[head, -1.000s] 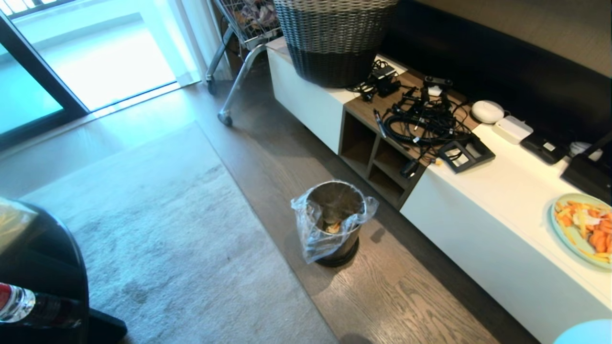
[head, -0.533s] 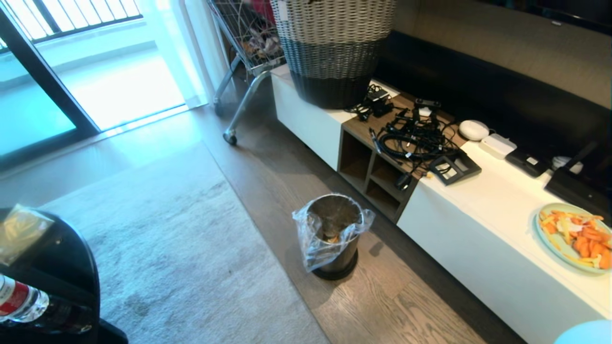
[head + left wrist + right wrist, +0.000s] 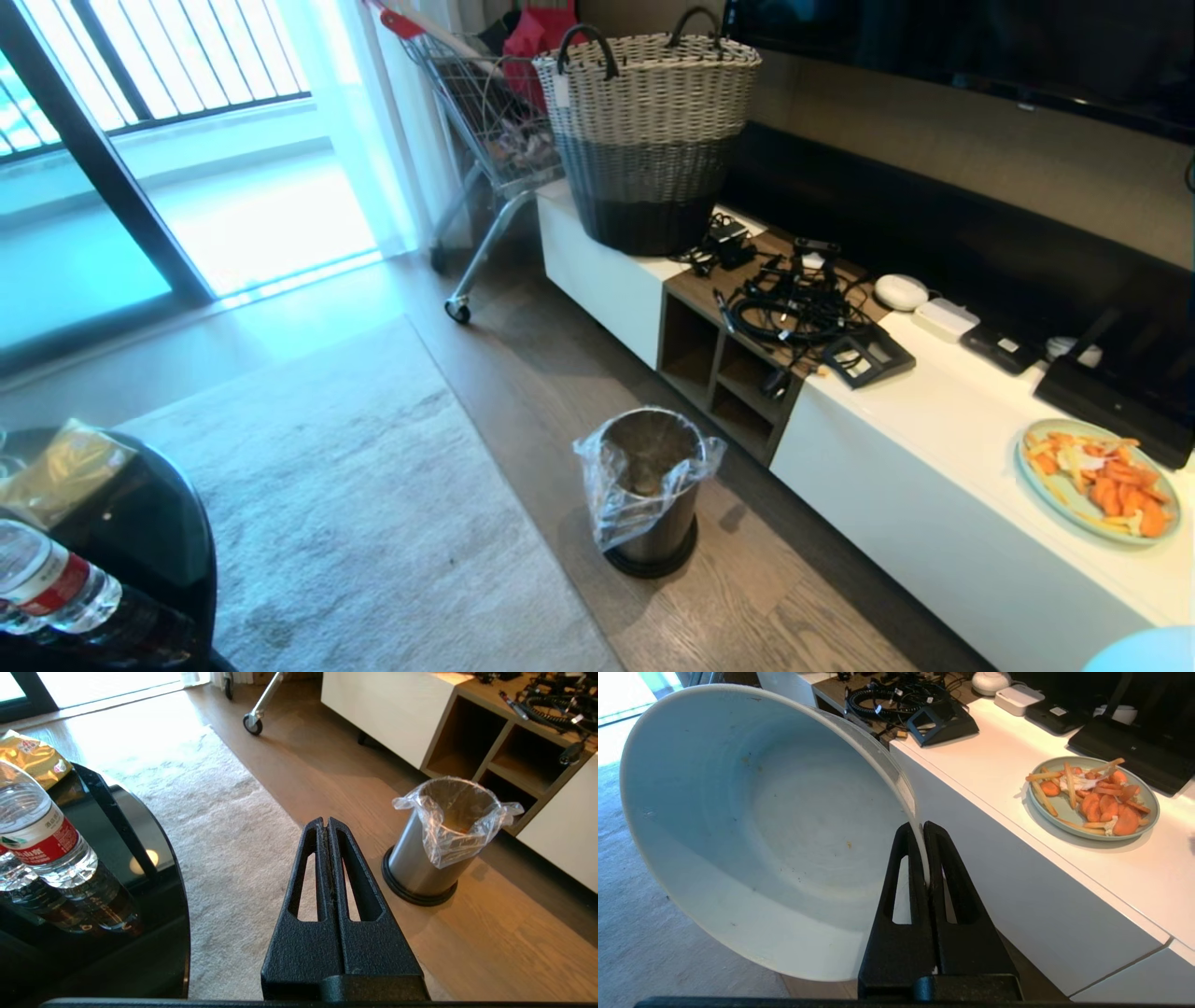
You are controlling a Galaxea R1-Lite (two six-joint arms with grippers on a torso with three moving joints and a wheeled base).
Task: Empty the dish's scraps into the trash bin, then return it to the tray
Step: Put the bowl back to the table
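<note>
Wood flooring beside the white counter (image 3: 934, 439) carries the trash bin (image 3: 649, 490). Right gripper (image 3: 924, 830) pinches the emptied dish (image 3: 752, 830) by its rim; left gripper (image 3: 326, 826) is closed, empty.

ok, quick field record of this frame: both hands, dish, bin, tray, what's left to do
right hand: shut on the rim of the dish
dish: tilted, emptied, only tiny specks inside
left hand: shut, holds nothing, above the rug
trash bin: upright on the floor by the white cabinet, liner bag over its rim
green plate: on the cabinet, with orange scraps
tray: not in view
left to do: return dish to tray
</note>
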